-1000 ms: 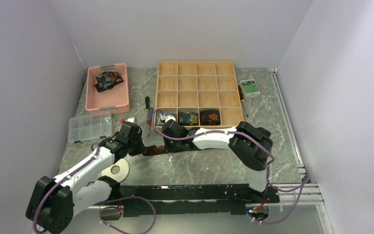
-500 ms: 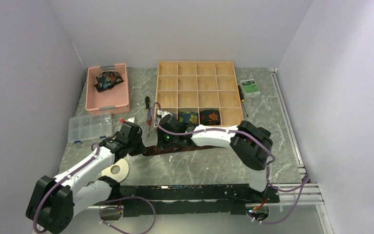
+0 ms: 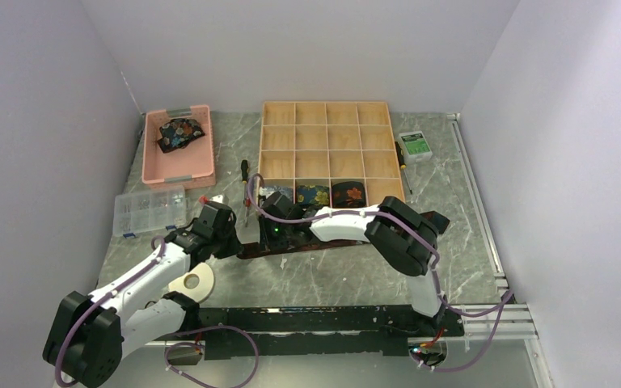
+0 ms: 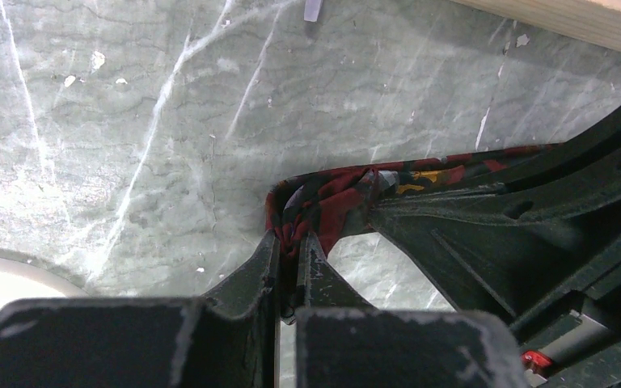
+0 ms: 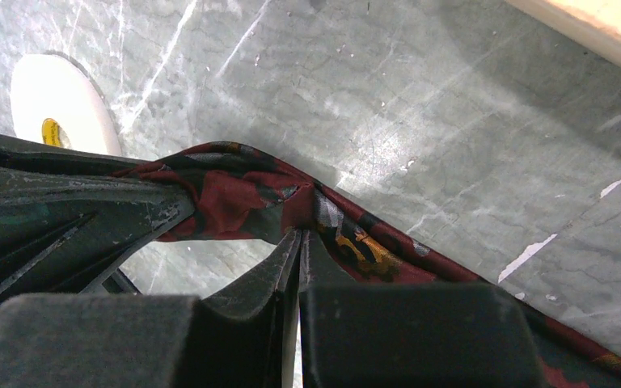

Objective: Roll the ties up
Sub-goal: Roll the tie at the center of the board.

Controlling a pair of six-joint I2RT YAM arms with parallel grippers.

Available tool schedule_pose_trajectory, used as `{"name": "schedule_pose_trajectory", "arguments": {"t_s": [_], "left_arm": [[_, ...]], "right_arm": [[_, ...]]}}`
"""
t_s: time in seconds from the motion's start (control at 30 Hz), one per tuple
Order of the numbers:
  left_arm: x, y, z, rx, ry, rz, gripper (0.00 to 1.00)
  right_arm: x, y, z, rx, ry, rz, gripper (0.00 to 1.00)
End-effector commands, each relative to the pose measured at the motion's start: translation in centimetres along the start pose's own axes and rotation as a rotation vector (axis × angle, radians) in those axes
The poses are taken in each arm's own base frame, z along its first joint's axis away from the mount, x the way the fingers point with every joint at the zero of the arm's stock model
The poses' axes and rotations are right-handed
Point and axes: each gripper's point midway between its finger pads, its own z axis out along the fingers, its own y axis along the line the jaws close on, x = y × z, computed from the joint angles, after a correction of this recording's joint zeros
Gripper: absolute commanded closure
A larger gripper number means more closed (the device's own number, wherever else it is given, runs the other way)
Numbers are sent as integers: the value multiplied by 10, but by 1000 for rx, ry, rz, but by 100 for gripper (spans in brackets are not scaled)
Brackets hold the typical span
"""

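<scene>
A dark maroon tie with red and orange print (image 3: 303, 247) lies as a strip on the marble table in front of the wooden grid box (image 3: 324, 104). My left gripper (image 3: 233, 245) is shut on the tie's left end (image 4: 323, 198), its fingertips (image 4: 268, 246) pinching bunched fabric. My right gripper (image 3: 273, 239) is shut on the same tie (image 5: 234, 190) just right of that, pads (image 5: 287, 246) closed on a fold. Three rolled ties (image 3: 313, 194) (image 3: 348, 193) sit in the box's front row. Another tie (image 3: 179, 133) lies bunched in the pink bin.
A pink bin (image 3: 179, 171) stands at back left, a clear parts organizer (image 3: 149, 212) in front of it. Screwdrivers (image 3: 247, 190) lie left of the box, and a green-white packet (image 3: 414, 144) to its right. A white tape roll (image 3: 192, 283) lies beside my left arm.
My right gripper has slid left along the tie toward my left gripper, and its elbow has swung left. My left arm has stayed put, still holding the tie end.
</scene>
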Motion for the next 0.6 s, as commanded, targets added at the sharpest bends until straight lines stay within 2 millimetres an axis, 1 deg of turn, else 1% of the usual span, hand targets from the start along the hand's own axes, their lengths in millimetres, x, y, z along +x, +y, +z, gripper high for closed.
{"name": "schedule_pose_trajectory", "arguments": {"t_s": [0.0, 0.1, 0.13, 0.23, 0.33, 0.47, 0.53, 0.57], "left_arm": [[-13, -18, -12, 61, -18, 15, 97], [-17, -26, -18, 88, -22, 19, 97], [-19, -33, -21, 107, -23, 22, 97], [-23, -50, -26, 149, -17, 46, 97], [-22, -66, -24, 170, 2, 84, 97], [-15, -85, -15, 181, 32, 138, 97], [-9, -90, -9, 170, 56, 163, 97], [-11, -88, -6, 140, 46, 173, 97]], "right_arm": [[-3, -1, 9, -13, -6, 21, 91], [-1, -2, 12, -30, 7, 42, 91], [0, -3, 13, -32, 14, 51, 90], [-2, 1, 15, -65, 1, 63, 90], [0, 0, 16, -85, 8, 81, 90], [6, -4, 16, -116, 14, 119, 90], [4, -9, 10, -103, -15, 128, 89], [2, -12, 5, -90, -40, 126, 88]]}}
